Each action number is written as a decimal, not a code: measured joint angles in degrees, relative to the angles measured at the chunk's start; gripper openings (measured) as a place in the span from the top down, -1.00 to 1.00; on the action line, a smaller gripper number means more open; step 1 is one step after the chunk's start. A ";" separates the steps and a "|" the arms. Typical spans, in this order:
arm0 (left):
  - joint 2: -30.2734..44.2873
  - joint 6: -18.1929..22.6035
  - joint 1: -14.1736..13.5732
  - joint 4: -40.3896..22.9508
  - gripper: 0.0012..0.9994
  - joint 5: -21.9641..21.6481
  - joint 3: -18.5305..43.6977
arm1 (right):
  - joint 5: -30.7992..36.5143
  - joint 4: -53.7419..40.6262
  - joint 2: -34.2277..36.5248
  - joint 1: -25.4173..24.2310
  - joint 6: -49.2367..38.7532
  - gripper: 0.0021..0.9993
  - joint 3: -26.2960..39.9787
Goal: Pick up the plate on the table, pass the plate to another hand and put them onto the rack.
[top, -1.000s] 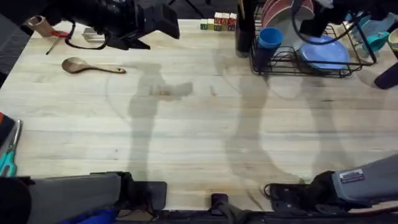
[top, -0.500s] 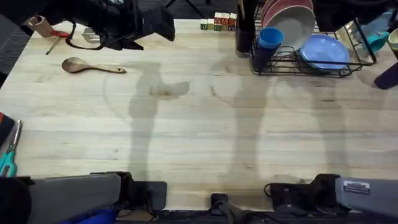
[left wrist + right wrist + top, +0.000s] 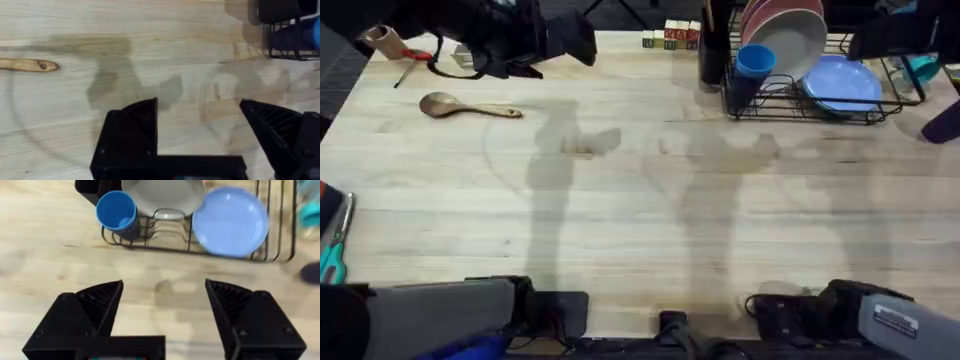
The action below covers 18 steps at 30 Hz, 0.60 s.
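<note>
Plate: the white plate (image 3: 788,48) stands upright in the rack (image 3: 820,100), leaning against a pink plate (image 3: 770,12) behind it; in the right wrist view (image 3: 162,195) it sits between the blue cup (image 3: 116,211) and the light blue plate (image 3: 231,221).
Rack: at the far right of the desk (image 3: 620,200).
Right claw: released (image 3: 165,305), fingers spread wide and empty, above bare desk just in front of the rack, apart from the plate.
Left claw: released (image 3: 200,125), holding nothing, over bare desk at the far left, well apart from the plate.
Other: a wooden spoon (image 3: 468,106) lies on the desk near the left claw.
</note>
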 joint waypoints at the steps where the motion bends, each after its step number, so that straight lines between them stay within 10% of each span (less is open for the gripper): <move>1: 0.00 0.00 0.00 0.10 -0.99 -0.43 0.00 | 0.00 -0.94 -0.44 0.00 2.17 -0.99 0.00; 18: -6.73 0.47 0.00 1.41 -0.99 -8.72 0.00 | -0.02 -3.35 -1.97 0.00 22.21 -0.99 0.00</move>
